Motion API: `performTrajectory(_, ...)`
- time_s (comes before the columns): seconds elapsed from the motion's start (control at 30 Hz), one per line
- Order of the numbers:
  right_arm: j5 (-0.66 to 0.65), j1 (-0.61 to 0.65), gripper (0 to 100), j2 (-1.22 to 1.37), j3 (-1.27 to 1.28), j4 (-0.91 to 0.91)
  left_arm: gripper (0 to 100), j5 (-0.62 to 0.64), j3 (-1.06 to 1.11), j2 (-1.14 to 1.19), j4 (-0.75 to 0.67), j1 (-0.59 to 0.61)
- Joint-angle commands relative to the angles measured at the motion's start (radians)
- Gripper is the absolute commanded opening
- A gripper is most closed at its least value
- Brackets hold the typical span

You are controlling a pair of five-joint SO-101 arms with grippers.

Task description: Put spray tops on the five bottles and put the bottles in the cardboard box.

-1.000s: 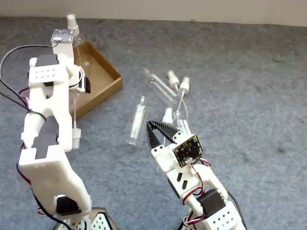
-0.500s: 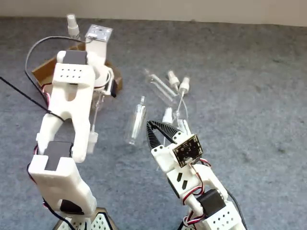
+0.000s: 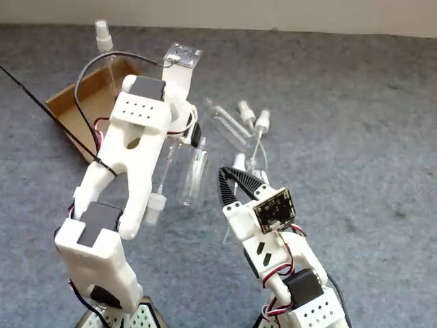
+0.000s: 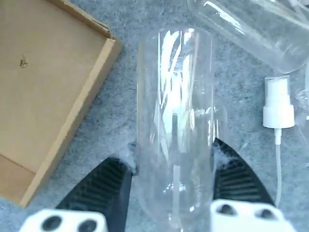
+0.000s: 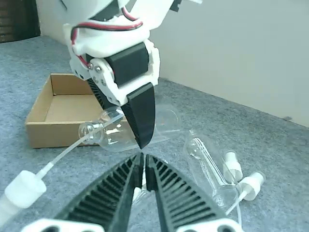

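Left wrist view: left gripper (image 4: 174, 159) clamps clear cylindrical bottle (image 4: 175, 92) beside cardboard box (image 4: 41, 82).

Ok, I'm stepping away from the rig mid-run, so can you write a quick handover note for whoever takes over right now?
Left gripper: shut on a clear bottle, between the cardboard box and the loose parts. A spray top hangs from its neck by the tube, not seated.
Right gripper: shut, nothing seen in it.
On the table: three bottles, three loose spray tops.
Done: one capped bottle appears to rest at the box's far corner.
Left: seat the hanging top, cap the rest, box them all.
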State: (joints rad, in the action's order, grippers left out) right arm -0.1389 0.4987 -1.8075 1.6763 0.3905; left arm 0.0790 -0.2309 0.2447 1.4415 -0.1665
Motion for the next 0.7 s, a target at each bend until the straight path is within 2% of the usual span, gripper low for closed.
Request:
performTrajectory(0.0, -0.009, -0.018, 1.2, -0.019, 0.131, 0.001, 8, 0.063, 0.022, -0.067, -0.054, -0.076)
performTrajectory(0.17, -0.009, -0.025, 1.2, -0.019, 0.127, -0.001, 8, 0.130, 0.128, -0.070, -0.163, -0.168)
performTrajectory(0.43, -0.003, -0.308, 1.2, -0.019, 0.128, 0.005, 8, 0.132, 0.171, -0.065, -0.181, -0.217)
performTrajectory(0.67, -0.003, -0.387, 1.2, -0.019, 0.130, 0.005, 8, 0.129, 0.257, -0.065, -0.187, -0.214)
